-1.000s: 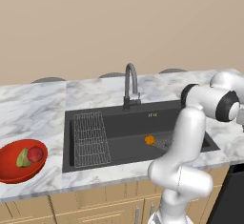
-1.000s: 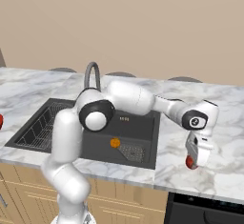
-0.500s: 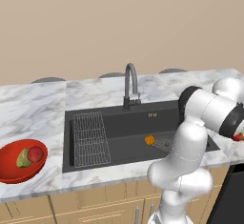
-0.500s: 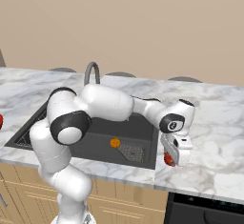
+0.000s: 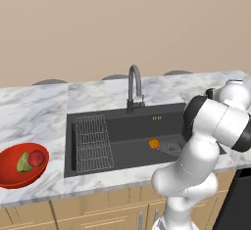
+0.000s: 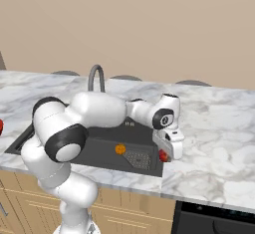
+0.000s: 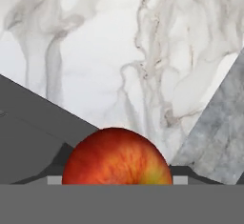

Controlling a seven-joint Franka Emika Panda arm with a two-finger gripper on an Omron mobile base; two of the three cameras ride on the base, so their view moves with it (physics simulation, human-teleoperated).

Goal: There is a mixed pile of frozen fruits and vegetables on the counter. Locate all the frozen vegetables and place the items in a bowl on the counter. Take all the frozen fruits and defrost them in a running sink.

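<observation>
Red and round, the last fruit (image 7: 116,156) sits clamped between the tool's (image 6: 165,154) two tips; the hand view has it between the finger pads at the bottom centre, and the right base view shows it as a small red ball under the white hand. So the tool is closed on that fruit, not empty.

It hangs just over the right rim of the sink (image 5: 122,131), where dark basin meets the marble counter (image 6: 219,128). I judge this to be the carry into the basin: the fruit is held low and near the edge so it can be let go inside without bouncing out.

An orange ball (image 5: 154,143) lies on the sink floor, just beside the round drain (image 5: 170,147), with the wire rack (image 5: 93,142) well apart on the left side. That suits the defrosting half of the job.

At the far left, the red bowl (image 5: 11,175) rests on the counter and holds the green wedge (image 5: 22,163) and the pinkish-red ball (image 5: 36,158), touching each other. The vegetables thus look sorted.

The tap (image 5: 134,84) stands behind the basin, its spout arching forward over it. I cannot tell whether water runs. What seems left is to release the red fruit inside the sink, and see to the tap if it is off.
</observation>
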